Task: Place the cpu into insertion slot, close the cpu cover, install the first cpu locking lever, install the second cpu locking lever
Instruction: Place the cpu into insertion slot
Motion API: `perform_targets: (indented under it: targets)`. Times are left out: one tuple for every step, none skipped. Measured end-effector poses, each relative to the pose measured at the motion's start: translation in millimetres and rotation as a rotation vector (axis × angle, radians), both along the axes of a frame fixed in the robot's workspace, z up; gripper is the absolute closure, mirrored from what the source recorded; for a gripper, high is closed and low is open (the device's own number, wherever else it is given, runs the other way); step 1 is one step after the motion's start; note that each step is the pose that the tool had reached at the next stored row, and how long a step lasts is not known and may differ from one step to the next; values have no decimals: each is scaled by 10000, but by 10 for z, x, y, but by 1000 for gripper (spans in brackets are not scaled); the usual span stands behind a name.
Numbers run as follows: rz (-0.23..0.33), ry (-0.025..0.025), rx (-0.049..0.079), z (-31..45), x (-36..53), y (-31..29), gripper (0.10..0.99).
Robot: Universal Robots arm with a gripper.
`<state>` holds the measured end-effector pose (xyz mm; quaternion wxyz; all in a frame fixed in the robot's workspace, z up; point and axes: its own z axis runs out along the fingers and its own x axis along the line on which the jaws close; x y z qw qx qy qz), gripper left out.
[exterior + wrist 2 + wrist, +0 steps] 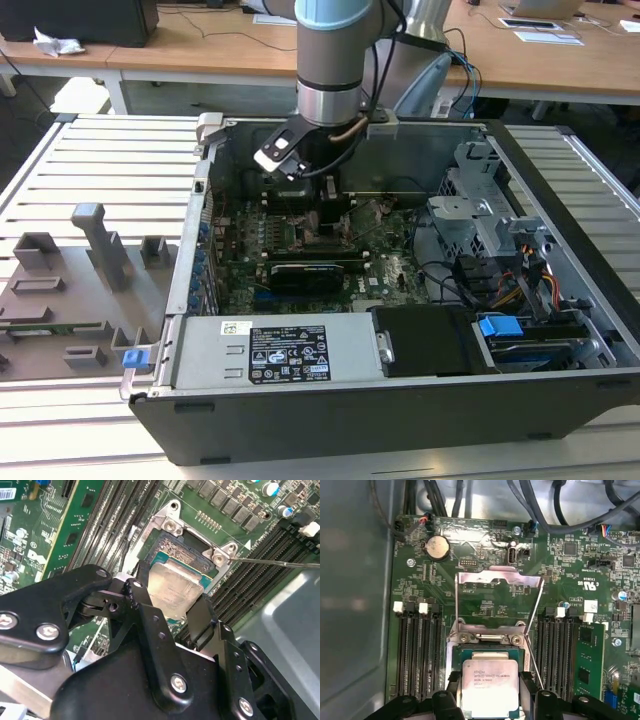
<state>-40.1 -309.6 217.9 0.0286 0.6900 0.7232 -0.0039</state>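
The cpu, a flat square chip with a dull silver top, sits between my gripper's two black fingers, which press on its opposite edges. It hangs just over the insertion slot, whose dark frame shows past the chip's far edge. In the second wrist view the cpu covers most of the insertion slot, with the gripper shut on it. The cpu cover, a thin silver frame with a large window, stands swung up from its hinge. In the exterior view the gripper reaches down into the open case.
A thin locking lever rises beside the socket, and a thin locking lever also juts out past it. Black memory slots flank the socket. The case walls, a power supply and drive cages surround the board.
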Motion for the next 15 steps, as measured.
perform_targets:
  targets:
    - [-2, -2, 2, -9, 0, -17, 545]
    - [-2, -3, 4, -28, -1, -40, 545]
    - [-4, -3, 4, -40, -6, -43, 545]
    - [-3, -1, 2, -50, -13, -44, 545]
    - [-28, -2, 3, -70, -21, -44, 545]
    - [-139, -2, 2, -83, -23, -44, 545]
    - [-175, -2, 3, -89, -23, -44, 545]
    - [-182, -1, 2, -93, -24, -44, 545]
    - [-183, -1, 3, -99, -24, -44, 545]
    - [-183, -2, 3, -104, -24, -44, 545]
    - [-183, -1, 2, -112, -24, -44, 545]
    - [-181, -1, 3, -116, -24, -44, 545]
    - [-180, -1, 2, -120, -24, -42, 545]
    - [-181, -1, 2, -124, -24, -37, 545]
    - [-181, -1, 2, -127, -23, -32, 545]
